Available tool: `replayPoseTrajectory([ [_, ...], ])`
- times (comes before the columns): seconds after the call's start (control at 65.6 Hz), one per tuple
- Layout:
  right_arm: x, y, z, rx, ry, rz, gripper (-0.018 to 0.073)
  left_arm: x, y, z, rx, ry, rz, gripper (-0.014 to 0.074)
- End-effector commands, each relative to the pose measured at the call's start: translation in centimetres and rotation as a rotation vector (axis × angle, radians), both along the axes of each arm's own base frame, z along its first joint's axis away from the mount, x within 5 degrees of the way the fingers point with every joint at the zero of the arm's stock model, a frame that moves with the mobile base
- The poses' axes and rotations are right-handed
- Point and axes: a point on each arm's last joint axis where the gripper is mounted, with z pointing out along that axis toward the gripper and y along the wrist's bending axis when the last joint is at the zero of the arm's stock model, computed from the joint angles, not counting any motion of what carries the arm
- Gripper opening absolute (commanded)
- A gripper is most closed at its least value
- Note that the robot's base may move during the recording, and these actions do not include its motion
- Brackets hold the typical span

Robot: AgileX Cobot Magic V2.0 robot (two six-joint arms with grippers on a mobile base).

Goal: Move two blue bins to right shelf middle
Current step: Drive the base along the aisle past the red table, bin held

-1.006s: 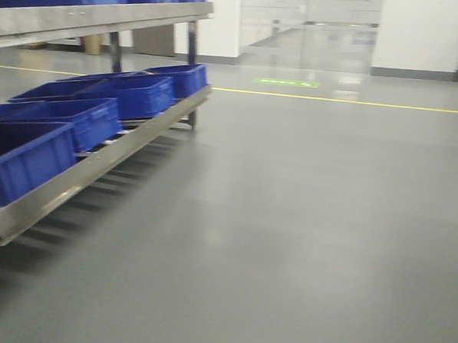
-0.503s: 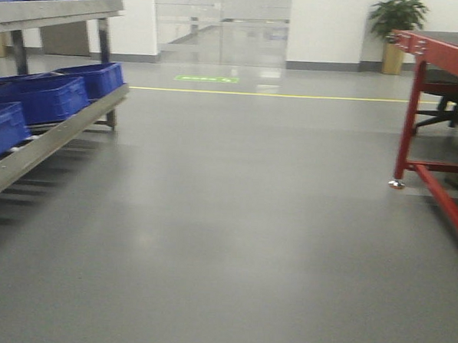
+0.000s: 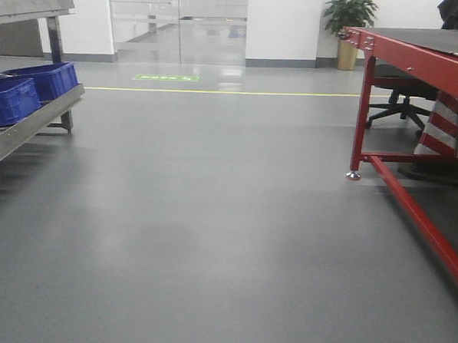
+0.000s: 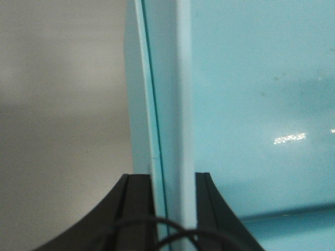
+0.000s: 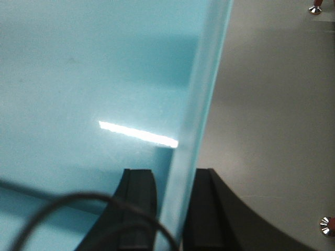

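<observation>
Over the shiny grey floor (image 4: 63, 130), the smooth light-blue plastic bin (image 4: 261, 104) hangs in both claws. The left gripper (image 4: 171, 183) is clenched on one thin side wall, the right gripper (image 5: 172, 180) on the other. The bin's flat inside shines with lamp light.

A: How many blue bins (image 3: 43, 79) stand on the lower shelf (image 3: 31, 126)?
B: Two can be seen. The upper shelf (image 3: 30, 7) has more, but the frame edge cuts them, so no sure number.
A: And the rest?
B: One red table (image 3: 404, 56), one office chair (image 3: 398, 96), one potted plant (image 3: 347, 12). Two claws: the left claw (image 4: 171, 180) is clamped on one bin wall (image 4: 167, 78), and the right claw (image 5: 172, 178) on one also.
</observation>
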Motion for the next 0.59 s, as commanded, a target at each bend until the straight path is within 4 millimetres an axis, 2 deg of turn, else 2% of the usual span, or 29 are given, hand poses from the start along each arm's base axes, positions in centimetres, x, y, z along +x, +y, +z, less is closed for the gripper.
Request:
replayPoseTrajectory([
  [0.0, -0.32, 0.45, 1.09, 0.051, -0.067, 0.032, -0.0153, -0.94, -0.43, 2.6, -0.128, -0.154, -0.048, -0.0111],
  [0.579, -0.32, 0.45, 1.09, 0.051, -0.067, 0.032, -0.0153, -0.94, -0.43, 2.6, -0.128, -0.154, -0.048, -0.0111],
])
